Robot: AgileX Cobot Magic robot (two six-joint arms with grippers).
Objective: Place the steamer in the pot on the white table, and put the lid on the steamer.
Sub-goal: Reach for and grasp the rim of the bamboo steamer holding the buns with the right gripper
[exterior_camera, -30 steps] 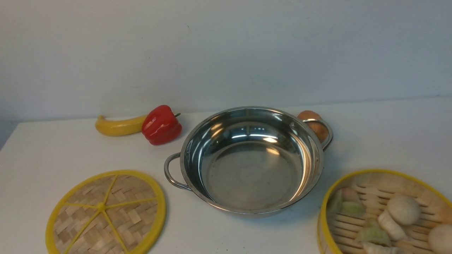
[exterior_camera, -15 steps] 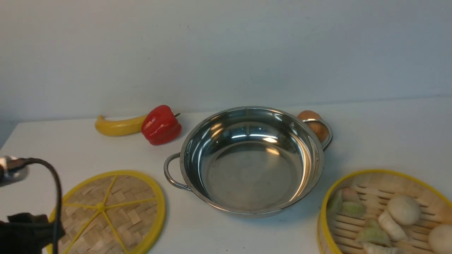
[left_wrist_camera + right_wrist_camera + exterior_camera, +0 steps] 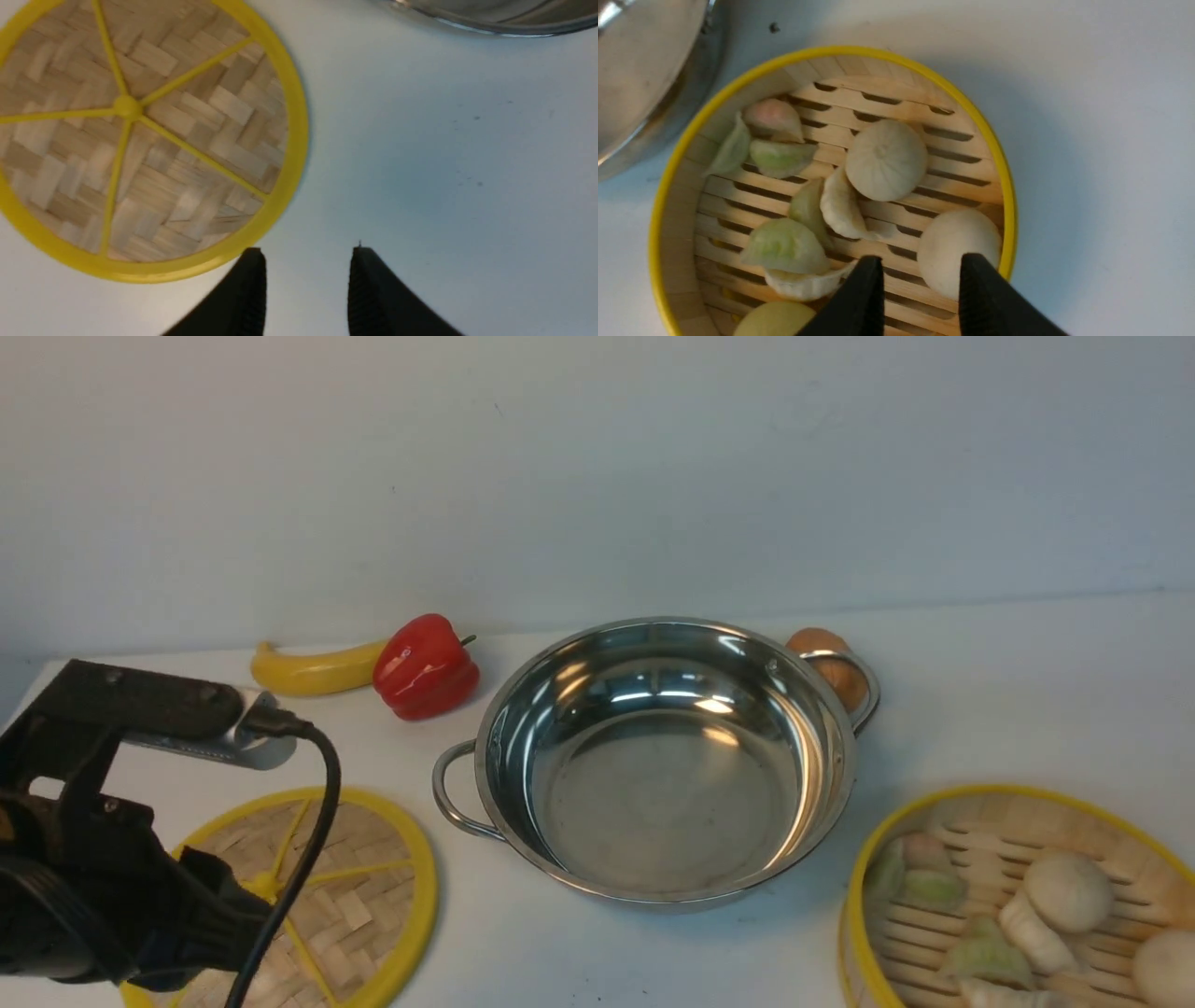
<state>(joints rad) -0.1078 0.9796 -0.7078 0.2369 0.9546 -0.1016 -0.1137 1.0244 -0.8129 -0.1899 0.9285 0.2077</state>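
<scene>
i'm hovering the right gripper (image 3: 917, 261), jaws parted and empty, over the steamer (image 3: 990, 821) at 4 o'clock of the pot (image 3: 663, 775), planning to pinch its rim and lift level, while the left gripper (image 3: 306, 254) is hanging likewise beside the lid (image 3: 373, 859) at 8 o'clock.

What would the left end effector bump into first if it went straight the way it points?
Likely the bare white table, just beside the lid and its yellow rim. The left end effector is open; depth is unclear.
</scene>
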